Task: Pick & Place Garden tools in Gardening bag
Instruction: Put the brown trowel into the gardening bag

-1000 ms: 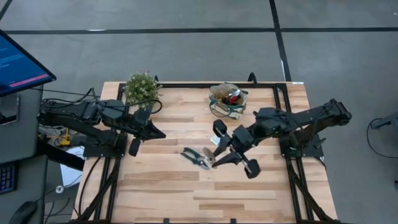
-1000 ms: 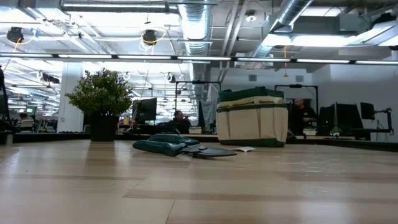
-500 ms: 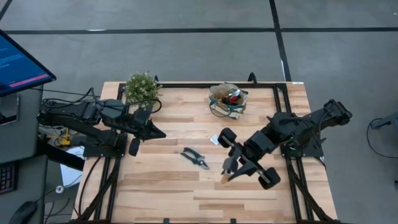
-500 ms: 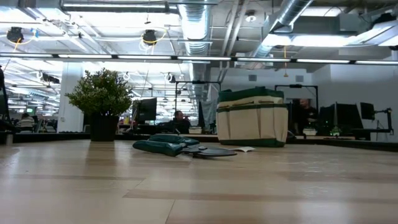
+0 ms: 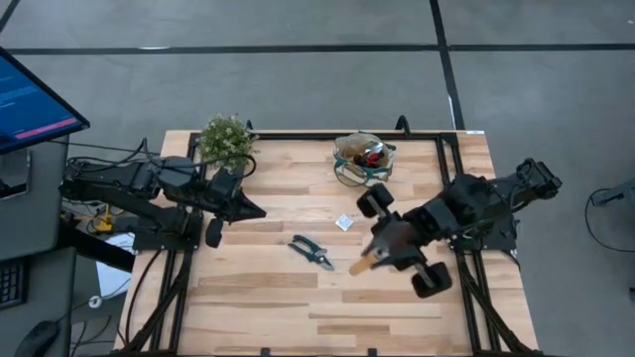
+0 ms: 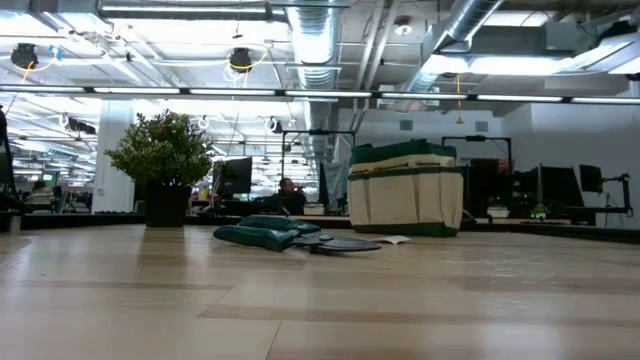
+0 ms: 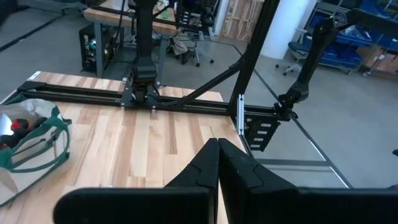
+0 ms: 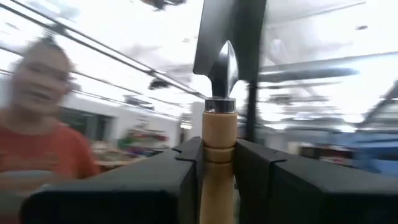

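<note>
My right gripper is above the table's middle right, shut on the narrow silver-bladed tool with a wooden handle. The handle's free end sticks out of the gripper toward the table's left. The dark-handled pruning shears lie flat on the table just left of it, also in the low view. The tan gardening bag stands at the far middle with a red-and-black item inside. My left gripper is shut and empty at the middle left. My right gripper pinches the tool's wooden handle between its two fingers, just below the metal collar. The silver blade stands out beyond the fingertips. The tool is lifted clear of the table.
A bushy potted plant stands at the far left corner. A small white packet lies between the bag and the shears. A person shows in the room behind in the right wrist view.
My right gripper has gone from beside the shears toward the table's right edge, carrying the wooden-handled tool, and has turned about on the way. The shears have stayed where they lay.
</note>
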Controlling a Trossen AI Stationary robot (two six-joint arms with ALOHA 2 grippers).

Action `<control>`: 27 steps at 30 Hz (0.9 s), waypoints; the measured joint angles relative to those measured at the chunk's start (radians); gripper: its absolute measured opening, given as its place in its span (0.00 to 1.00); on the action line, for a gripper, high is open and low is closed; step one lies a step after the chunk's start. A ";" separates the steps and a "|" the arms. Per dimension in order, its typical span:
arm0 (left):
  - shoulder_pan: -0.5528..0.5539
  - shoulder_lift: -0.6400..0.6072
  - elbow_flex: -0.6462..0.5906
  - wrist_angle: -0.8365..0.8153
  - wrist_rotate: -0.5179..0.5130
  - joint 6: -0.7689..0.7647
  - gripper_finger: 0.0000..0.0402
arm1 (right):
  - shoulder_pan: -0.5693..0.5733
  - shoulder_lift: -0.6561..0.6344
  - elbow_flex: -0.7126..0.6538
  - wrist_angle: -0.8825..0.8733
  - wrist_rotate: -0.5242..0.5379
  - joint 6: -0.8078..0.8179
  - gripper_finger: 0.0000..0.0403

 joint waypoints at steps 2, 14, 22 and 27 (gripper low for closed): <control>0.000 0.000 0.000 0.004 -0.012 0.000 0.01 | -0.001 0.001 0.000 -0.005 0.055 -0.041 0.14; 0.000 0.001 0.000 0.066 -0.086 -0.003 0.01 | -0.002 0.005 0.000 -0.018 0.457 -0.410 0.14; 0.000 0.001 0.000 0.116 -0.142 -0.003 0.01 | -0.055 0.005 0.000 -0.097 0.638 -0.566 0.14; 0.000 0.006 0.000 0.137 -0.215 -0.031 0.01 | -0.122 0.005 0.000 -0.186 0.715 -0.657 0.14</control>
